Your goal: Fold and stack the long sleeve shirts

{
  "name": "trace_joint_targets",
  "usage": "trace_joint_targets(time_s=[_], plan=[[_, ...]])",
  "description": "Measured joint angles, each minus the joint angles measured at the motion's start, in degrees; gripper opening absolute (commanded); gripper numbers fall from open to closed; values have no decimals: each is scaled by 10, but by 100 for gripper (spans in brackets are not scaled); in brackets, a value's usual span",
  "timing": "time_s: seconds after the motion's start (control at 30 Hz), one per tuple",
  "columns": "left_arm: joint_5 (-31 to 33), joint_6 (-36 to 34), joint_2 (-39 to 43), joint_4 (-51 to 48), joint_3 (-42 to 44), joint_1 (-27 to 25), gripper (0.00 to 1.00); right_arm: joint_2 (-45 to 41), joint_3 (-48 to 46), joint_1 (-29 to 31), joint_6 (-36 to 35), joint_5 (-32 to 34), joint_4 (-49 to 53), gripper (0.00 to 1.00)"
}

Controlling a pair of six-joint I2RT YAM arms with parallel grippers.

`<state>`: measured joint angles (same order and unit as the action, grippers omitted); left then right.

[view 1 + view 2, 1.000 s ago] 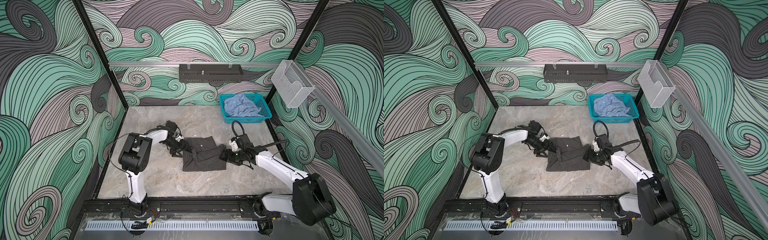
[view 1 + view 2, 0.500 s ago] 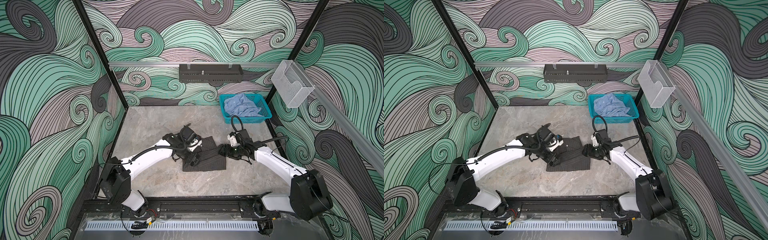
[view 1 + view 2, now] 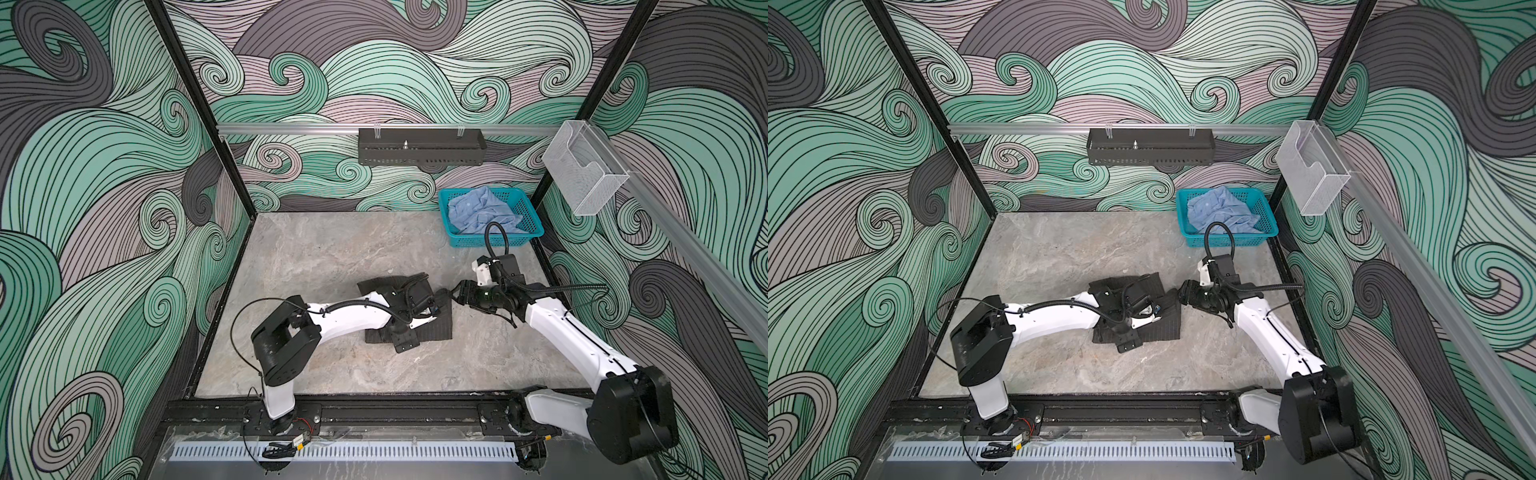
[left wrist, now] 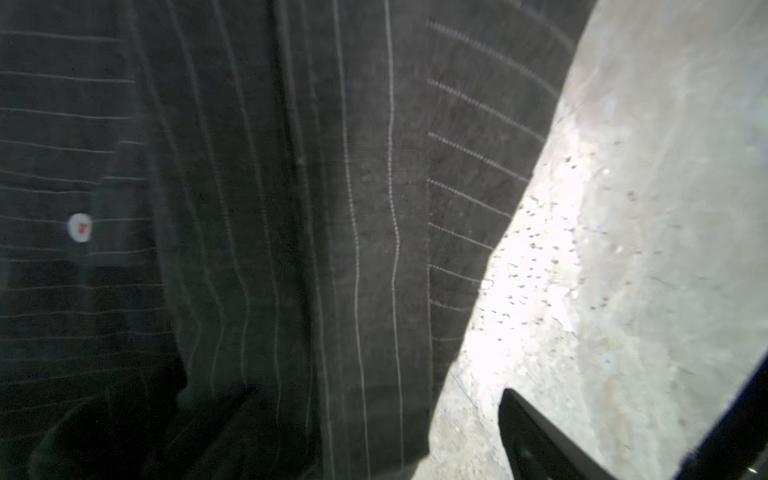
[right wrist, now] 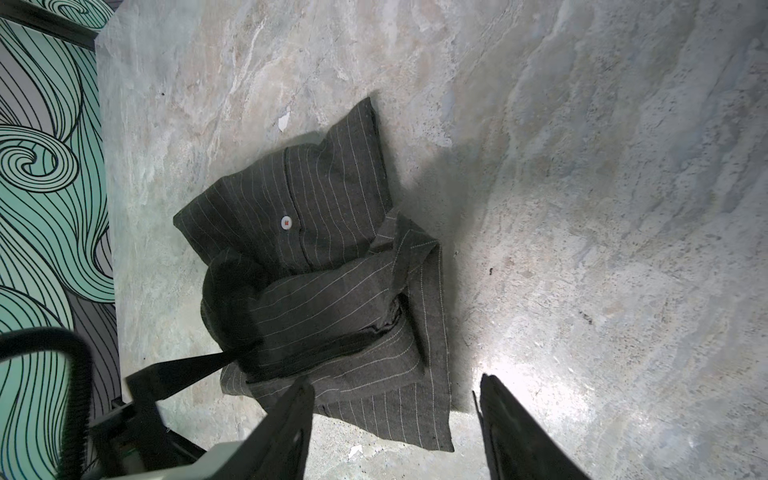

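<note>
Right claw (image 5: 395,380) parted at charcoal shirt (image 5: 316,249) edge, table (image 5: 602,208) beside

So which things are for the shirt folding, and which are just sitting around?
For the job:
dark striped shirt, partly folded
blue shirt, crumpled in the basket

Just sitting around:
the basket itself
black rack on the back wall
clear box

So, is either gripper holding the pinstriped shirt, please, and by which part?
Nothing looks held: the right gripper stands open at the edge of the pinstriped shirt, and the left gripper looks open over it.
</note>
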<state>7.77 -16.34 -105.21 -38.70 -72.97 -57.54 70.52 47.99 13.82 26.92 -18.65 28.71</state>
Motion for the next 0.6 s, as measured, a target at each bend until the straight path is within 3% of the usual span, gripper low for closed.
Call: trace_joint_targets(time_s=[0.1, 0.2, 0.23, 0.33, 0.47, 0.6], plan=[[28, -12, -17, 5, -1, 0, 71, -1, 0, -3, -2, -5, 2, 64], [52, -21, -32, 4, -16, 0, 40, -1, 0, -6, -5, -9, 5, 64], [57, -23, -37, 3, -24, 1, 35, -1, 0, -8, -6, -10, 6, 64], [63, -28, -37, 2, -39, 5, 34, -1, 0, -10, -9, -13, 8, 64], [55, -26, -25, -11, -57, 19, 47, -1, 0, -12, -10, -16, 9, 63], [31, -19, -17, -31, -87, 42, 35, -1, 0, -12, -10, -22, 9, 63]])
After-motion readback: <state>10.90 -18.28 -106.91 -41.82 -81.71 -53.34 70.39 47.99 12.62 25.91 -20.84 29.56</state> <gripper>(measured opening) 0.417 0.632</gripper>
